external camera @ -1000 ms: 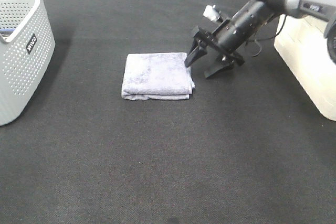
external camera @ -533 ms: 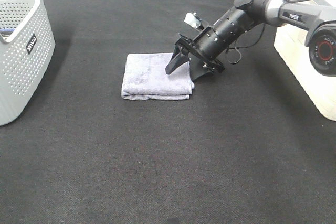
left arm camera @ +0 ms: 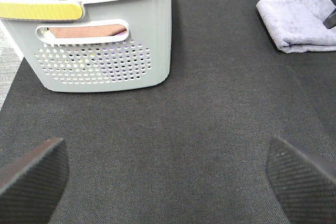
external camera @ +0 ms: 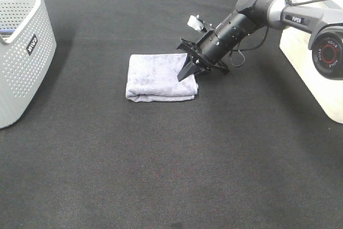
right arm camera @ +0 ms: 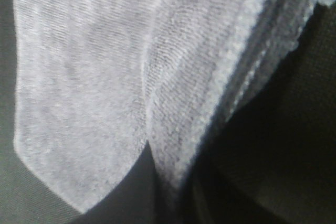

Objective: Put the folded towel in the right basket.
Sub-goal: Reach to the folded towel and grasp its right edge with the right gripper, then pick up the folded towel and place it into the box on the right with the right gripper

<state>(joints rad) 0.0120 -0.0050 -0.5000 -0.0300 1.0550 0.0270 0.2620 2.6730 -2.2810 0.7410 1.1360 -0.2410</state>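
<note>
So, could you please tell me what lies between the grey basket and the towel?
Only bare black mat: nothing sits between the basket and the towel in the exterior high view, and the left wrist view agrees.

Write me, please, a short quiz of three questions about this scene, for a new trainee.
1. Multiple choice: which end effector is at the towel? A) left B) right C) both
2. Fill in the missing word: the towel lies on the black table, between the grey basket and the ____ basket.
3. True or false: the towel is already inside a basket.

Key
1. B: the right end effector is at the towel's right edge.
2. white: the white basket stands on the right.
3. False: the towel lies on the table.
</note>
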